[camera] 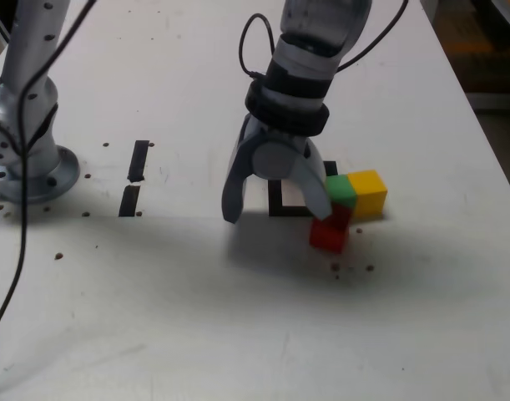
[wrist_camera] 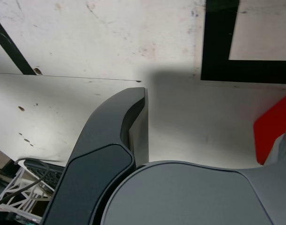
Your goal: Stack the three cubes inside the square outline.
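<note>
White, scuffed tabletop [camera: 154, 292] beneath a wide-open gripper [camera: 276, 217]; red cube [camera: 326, 237], green cube [camera: 341, 190] and yellow cube [camera: 370, 192] bunched by the square outline [camera: 275, 199], toward the exterior view's right; white latticework [wrist_camera: 23, 197] beyond the table's edge.

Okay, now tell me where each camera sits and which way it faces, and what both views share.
Exterior view: off the arm, looking down across the table at the gripper, the cubes and the square outline; the arm and its silvery base show.
Wrist view: on the wrist, facing past the gripper's fingers to the tabletop; grey finger and housing surfaces fill the near part.
Shared: the gripper, the red cube, the square outline and a black strip.
</note>
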`<state>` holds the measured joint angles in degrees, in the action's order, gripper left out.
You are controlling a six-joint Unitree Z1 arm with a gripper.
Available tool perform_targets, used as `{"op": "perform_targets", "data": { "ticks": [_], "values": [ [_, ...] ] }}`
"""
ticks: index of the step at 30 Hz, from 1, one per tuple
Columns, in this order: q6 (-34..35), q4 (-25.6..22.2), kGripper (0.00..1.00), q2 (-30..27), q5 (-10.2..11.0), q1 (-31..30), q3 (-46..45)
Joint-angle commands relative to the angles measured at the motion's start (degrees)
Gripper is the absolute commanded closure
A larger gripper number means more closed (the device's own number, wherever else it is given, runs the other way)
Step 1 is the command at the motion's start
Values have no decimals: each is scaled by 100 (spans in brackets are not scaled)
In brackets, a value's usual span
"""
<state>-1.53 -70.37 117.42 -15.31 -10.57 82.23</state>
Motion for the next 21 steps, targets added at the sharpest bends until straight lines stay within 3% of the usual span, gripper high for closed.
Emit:
{"op": "perform_targets", "data": {
  "ticks": [1, 13, 21],
  "values": [
    [-5, -12, 2, 29, -2, 20, 75],
    [-22, -72, 2, 200, -36, 48, 495],
    [48, -240, 2, -110, 52, 55, 387]
  ]
}}
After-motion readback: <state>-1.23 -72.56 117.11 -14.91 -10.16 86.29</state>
